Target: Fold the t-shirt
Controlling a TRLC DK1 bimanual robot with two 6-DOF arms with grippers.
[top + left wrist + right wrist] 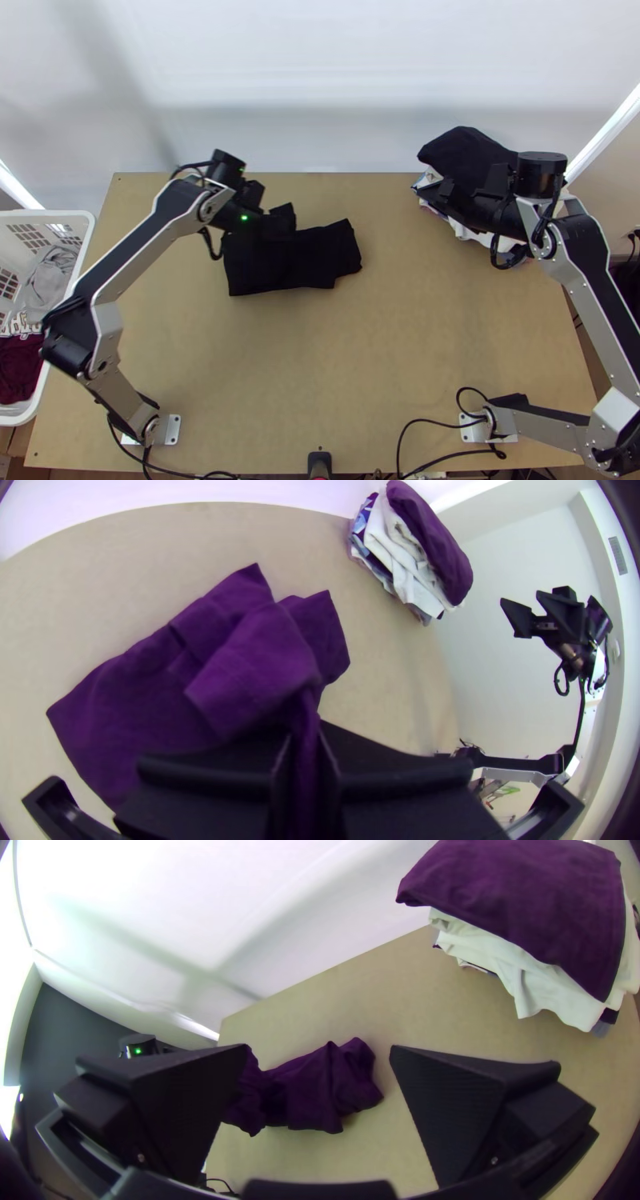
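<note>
T-shirt (pixel 312 260), dark and partly folded, lies on the far half of the worktop (pixel 336 360), left of the middle. Its layers are uneven: one part juts out past the main bundle, and a flap stands up towards the left pincer (pixel 307 740), which is clamped on a narrow, gathered bit of the cloth. Which part of the shirt that is, I cannot tell.

The likeliest trouble starts at that pinch. With so little cloth held, and all from one side, a pull could drag the whole bundle along or twist the flap, leaving a crooked fold. Letting go too high could drop the flap in a heap. Nothing holds the rest of the shirt down, so the layers beneath could slide too.

The right pincer (pixel 319 1049) is open wide, near the pile of folded clothes (pixel 533 973) at the far right. If it swung across low to help, a finger could catch the pile's loose edges and topple it.

Beside the worktop's left edge is a white basket (pixel 50 216) with a grey garment (pixel 52 276) and a dark red one (pixel 20 368) inside.
</note>
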